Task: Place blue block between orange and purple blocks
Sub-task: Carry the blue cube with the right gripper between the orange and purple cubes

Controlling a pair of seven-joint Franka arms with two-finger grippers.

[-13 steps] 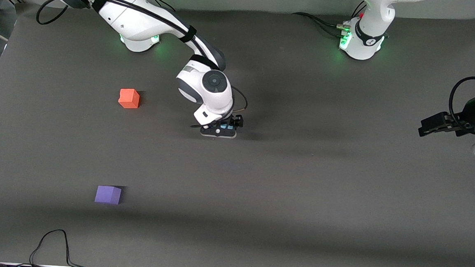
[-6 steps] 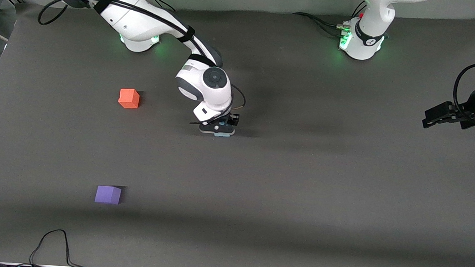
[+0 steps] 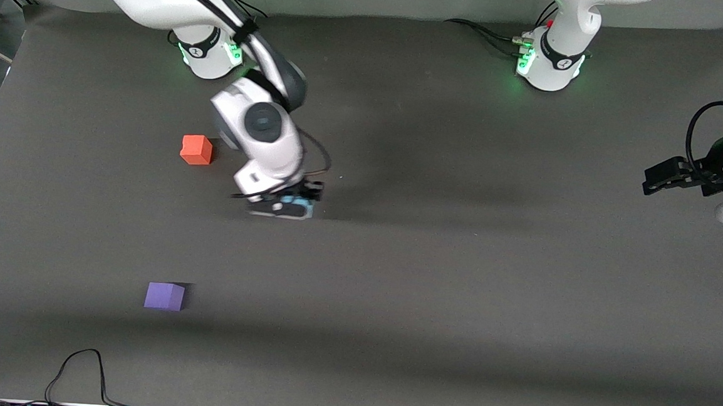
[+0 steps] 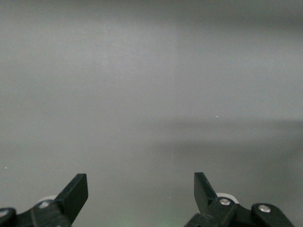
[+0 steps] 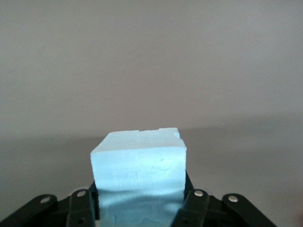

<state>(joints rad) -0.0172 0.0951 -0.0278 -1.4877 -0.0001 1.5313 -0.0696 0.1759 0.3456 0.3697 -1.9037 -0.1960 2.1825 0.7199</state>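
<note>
A: Nearest the front camera?

B: Purple block, alone on the mat, toward the right arm's end. Nearer the camera than the right gripper, and well apart from it.

A: And the right gripper itself?

B: Up over the middle of the mat, closer to the right arm's end than to the other. Clamped on the blue block, fingers pressing two facing sides in the right wrist view. Only a sliver of blue visible from the front, tucked under the wrist.

A: Anything below the cube?

B: Bare mat only, seen from the wrist.

A: Orange block?

B: Resting on the mat, farther from the camera than purple, off toward the right arm's end from the gripper. Apart from it, touching nothing. Roughly in line with purple, a wide bare stretch between the two.

A: Left gripper?

B: Waiting at the left arm's end, well apart from all three cubes. Spread open in the left wrist view, fingers with plain grey mat between.
</note>
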